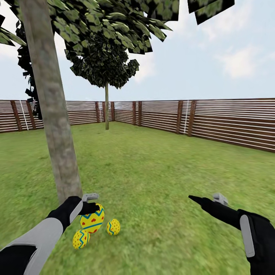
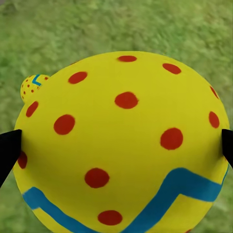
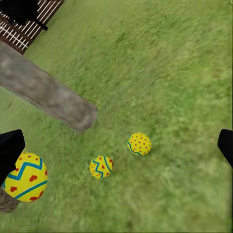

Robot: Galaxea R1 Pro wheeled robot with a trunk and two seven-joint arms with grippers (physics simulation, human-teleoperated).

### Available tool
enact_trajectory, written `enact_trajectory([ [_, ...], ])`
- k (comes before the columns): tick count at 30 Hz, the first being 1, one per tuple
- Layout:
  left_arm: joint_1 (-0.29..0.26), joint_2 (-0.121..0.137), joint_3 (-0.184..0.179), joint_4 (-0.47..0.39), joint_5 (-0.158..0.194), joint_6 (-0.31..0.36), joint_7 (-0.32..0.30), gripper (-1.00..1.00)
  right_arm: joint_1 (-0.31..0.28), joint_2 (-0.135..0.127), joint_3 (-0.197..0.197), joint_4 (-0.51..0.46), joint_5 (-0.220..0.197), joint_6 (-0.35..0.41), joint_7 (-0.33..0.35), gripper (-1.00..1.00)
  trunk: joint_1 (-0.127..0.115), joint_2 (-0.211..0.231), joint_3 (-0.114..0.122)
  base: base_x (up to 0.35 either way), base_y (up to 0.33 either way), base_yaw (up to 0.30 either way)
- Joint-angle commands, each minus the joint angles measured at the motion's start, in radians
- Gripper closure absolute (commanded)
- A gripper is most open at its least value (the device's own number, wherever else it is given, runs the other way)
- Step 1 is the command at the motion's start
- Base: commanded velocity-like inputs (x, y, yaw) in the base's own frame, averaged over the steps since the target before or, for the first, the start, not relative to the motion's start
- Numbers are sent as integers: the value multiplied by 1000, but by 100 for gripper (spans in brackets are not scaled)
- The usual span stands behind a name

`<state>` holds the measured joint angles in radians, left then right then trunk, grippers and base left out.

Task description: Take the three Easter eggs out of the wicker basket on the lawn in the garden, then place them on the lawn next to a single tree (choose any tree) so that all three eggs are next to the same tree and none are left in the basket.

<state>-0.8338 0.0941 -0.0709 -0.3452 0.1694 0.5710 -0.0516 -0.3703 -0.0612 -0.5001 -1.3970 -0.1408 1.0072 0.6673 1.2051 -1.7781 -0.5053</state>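
My left gripper point(image 1: 91, 206) is shut on a yellow Easter egg point(image 1: 92, 221) with a blue zigzag band and red marks, held just above the lawn point(image 1: 152, 183) beside the tree's grey-brown trunk point(image 1: 53, 126). In the left wrist view this egg point(image 2: 126, 145) sits between both fingertips point(image 2: 8, 150). Two smaller eggs lie on the grass close to the trunk: one point(image 1: 113, 227) to the right of the held egg, one point(image 1: 81, 239) nearer me. The right wrist view shows them point(image 3: 140, 144) point(image 3: 101, 166) by the trunk point(image 3: 48, 94). My right gripper point(image 1: 206, 198) hovers open and holds nothing. The wicker basket just shows at the lower left edge of the right wrist view.
A brown slatted fence point(image 1: 214, 118) encloses the garden. A second, thin-trunked tree point(image 1: 106, 110) stands far back near the fence corner. Open grass stretches to the right of the trunk and ahead of me.
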Motion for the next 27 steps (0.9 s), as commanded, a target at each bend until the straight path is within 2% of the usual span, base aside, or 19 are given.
enact_trajectory([
  [1,0,1,-7,-2,8,4,1,100,-1,1,-1,-4,-6,2,-1,-100,4,-8,-4,0,0,0],
  [7,0,-1,-9,-2,3,4,0,100,0,2,1,-31,-6,-8,-2,-100,27,-50,-23,0,0,0],
  [27,4,-2,-13,-2,2,-12,1,100,0,3,0,-34,-5,-7,-11,-100,104,-190,-86,0,0,0],
])
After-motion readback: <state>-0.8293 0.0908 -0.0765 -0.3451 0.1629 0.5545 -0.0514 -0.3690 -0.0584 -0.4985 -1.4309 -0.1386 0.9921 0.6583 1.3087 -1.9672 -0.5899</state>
